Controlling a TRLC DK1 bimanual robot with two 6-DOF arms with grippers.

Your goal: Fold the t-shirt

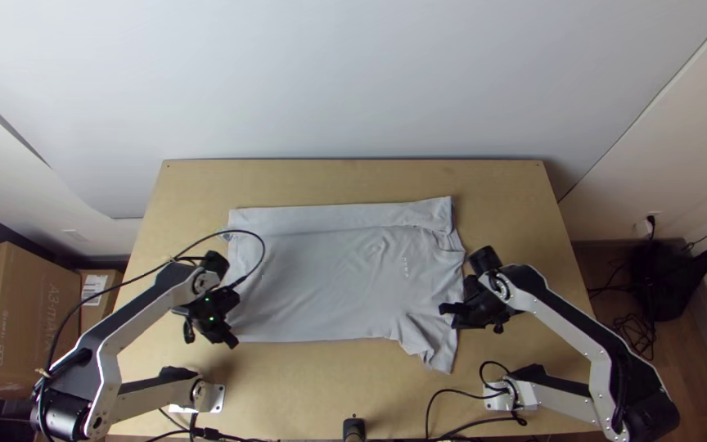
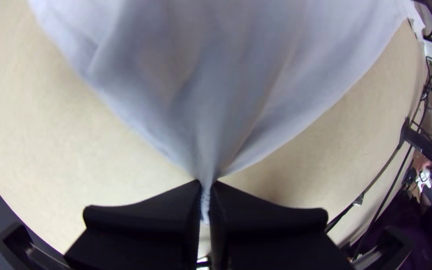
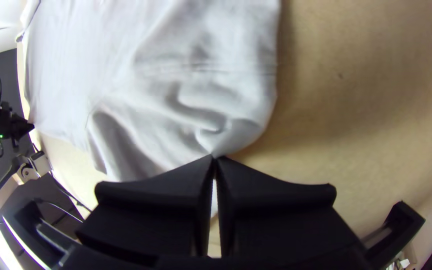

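A light grey t-shirt [image 1: 329,278] lies across the table, its far long side folded over in a strip and one sleeve jutting toward the near edge at the right. At the shirt's left end is my left gripper [image 1: 235,315]; in the left wrist view my left gripper [image 2: 205,200] is shut on gathered cloth of the shirt [image 2: 216,90]. At the right end, above the sleeve, is my right gripper [image 1: 445,315]. The right wrist view has my right gripper [image 3: 214,165] shut on a pinch of the shirt's edge [image 3: 176,100], with wrinkles around it.
Bare wooden table [image 1: 353,176] surrounds the shirt. A wall stands behind the far edge. Black cables [image 1: 452,393] lie near the arms' bases, and a small black object [image 1: 354,429] sits at the near edge. Cardboard boxes [image 1: 22,311] stand left of the table.
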